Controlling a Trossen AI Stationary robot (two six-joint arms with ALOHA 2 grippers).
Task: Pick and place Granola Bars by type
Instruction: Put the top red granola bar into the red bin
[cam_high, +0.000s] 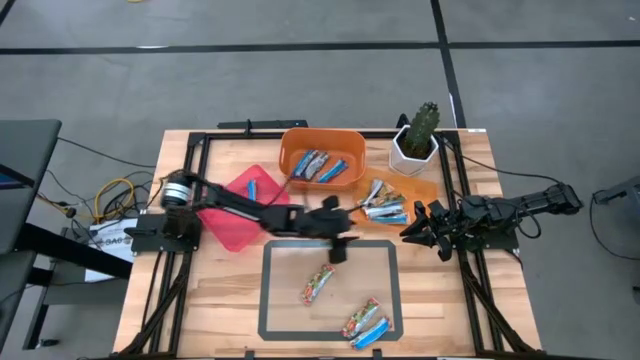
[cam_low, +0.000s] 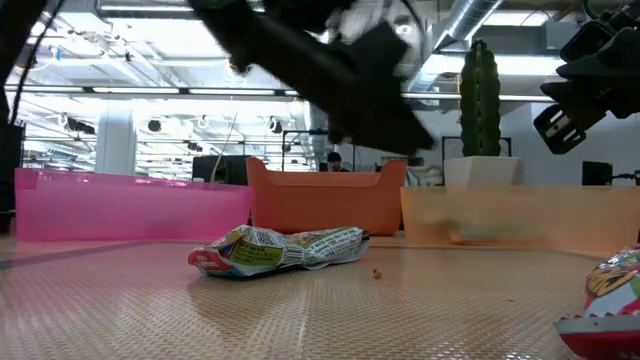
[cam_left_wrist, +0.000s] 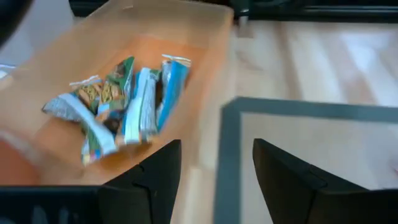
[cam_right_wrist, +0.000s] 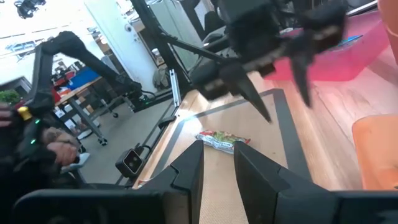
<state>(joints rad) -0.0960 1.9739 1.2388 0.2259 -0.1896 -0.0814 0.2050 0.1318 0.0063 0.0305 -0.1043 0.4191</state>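
Bins, sorted stock: orange bin (cam_high: 290, 150) beyond the left gripper (cam_high: 338, 243) holds several blue-and-white bars (cam_high: 322, 166); pink bin (cam_high: 240, 222) beside its arm holds one blue bar. Left gripper — fingers spread, empty — hovers over the marked mat, a multicoloured bar (cam_high: 318, 284) just below it awaiting pickup. Right gripper (cam_high: 422, 229) waits aside, narrowly parted, empty.

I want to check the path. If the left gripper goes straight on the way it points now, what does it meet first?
Probably the mat's taped edge: the left gripper, jaws open, points past the orange tray holding bars. Depth is unclear, so bare table may come first.
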